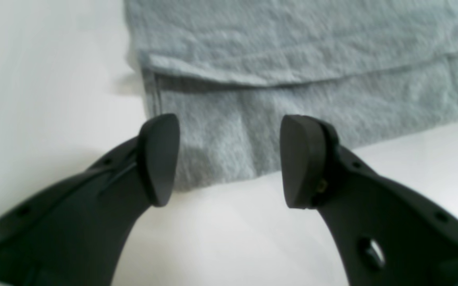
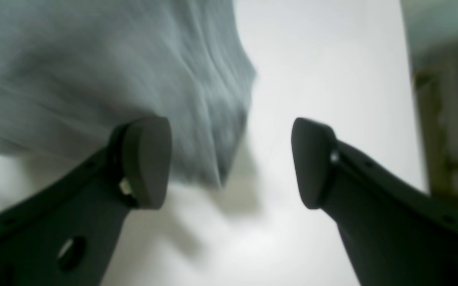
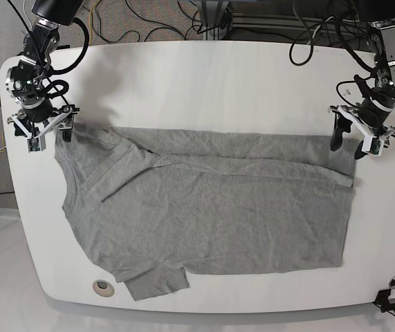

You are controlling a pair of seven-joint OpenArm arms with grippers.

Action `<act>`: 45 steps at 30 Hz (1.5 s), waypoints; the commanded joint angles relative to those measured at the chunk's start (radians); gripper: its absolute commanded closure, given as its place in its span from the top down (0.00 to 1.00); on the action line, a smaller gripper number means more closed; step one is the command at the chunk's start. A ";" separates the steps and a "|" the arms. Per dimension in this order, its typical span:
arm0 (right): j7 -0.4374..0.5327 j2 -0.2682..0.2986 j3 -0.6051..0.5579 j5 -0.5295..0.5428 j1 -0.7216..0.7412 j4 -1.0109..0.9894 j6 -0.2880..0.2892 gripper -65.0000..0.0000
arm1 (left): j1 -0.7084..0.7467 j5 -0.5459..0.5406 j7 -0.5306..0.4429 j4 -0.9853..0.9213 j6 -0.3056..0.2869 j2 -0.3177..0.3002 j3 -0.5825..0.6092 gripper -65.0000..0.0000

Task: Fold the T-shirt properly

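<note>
- The T-shirt lies spread on the white tabletop, covering most of its middle. One short sleeve pokes out past the shirt's near edge, close to the tabletop's front rim.
- A long strip along the shirt's far side is turned over onto the body, so one lengthwise fold looks laid. The near sleeve is not yet tucked, and the body is wrinkled.
- The left end effector hovers at the shirt's far corner on the hem side. Its jaws are spread and released, with nothing between the pads. Its wrist view shows the folded flap lying just beyond the fingertips.
- The right end effector sits at the shirt's far corner on the collar side, equally released and empty. In its wrist view the cloth is blurred, bulging just past one pad.
- Risks, as I judge them:
  - The fresh fold rests only under its own weight, so a pad brushing the flap on the way off could drag it open.
  - A regrasp may catch only the top layer, peeling the flap instead of carrying both layers.
  - The loose near sleeve may bunch under the next fold and leave a lump.
</note>
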 commanded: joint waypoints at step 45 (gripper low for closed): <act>0.072 -0.003 0.013 0.103 0.024 -0.205 0.058 0.02 | -0.081 -0.023 -0.041 -0.207 0.003 -0.003 -0.143 0.59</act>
